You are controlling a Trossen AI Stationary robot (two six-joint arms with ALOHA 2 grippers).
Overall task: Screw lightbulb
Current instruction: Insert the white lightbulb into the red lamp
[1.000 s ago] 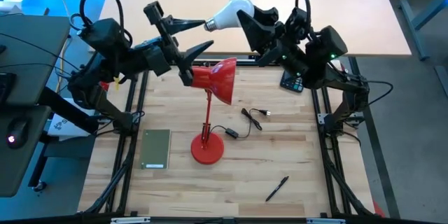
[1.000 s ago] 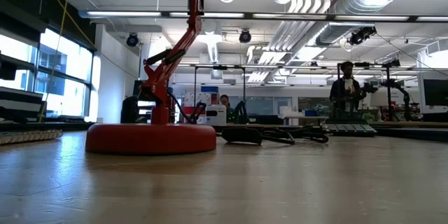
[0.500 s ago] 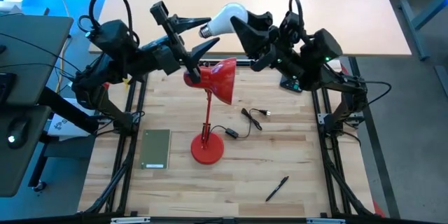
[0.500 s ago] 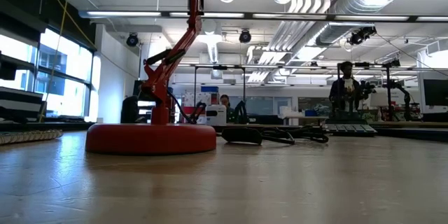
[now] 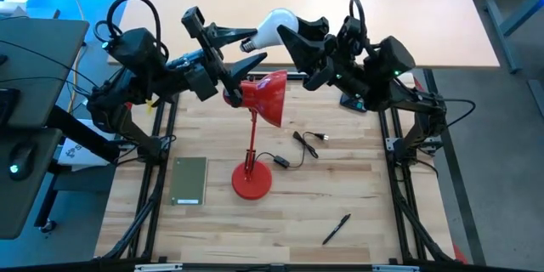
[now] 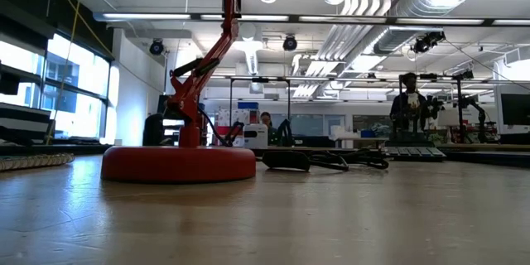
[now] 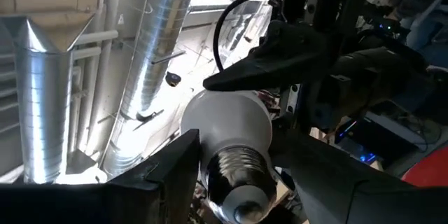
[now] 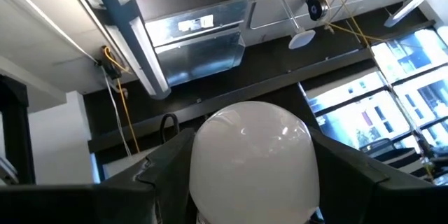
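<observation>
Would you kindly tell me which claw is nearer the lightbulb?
Right: the right claw is shut on the lightbulb, while the open left claw brackets its screw base.

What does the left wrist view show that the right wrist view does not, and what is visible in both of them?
Only the left wrist view shows the lightbulb's metal screw base, between the open left gripper's fingers, and the right gripper clamped on the glass from outside. Only the right wrist view shows the bulb's round white dome from behind, between its own fingers, with windows beyond. Both show the same bulb held by the right gripper, against ceiling ducts.
</observation>
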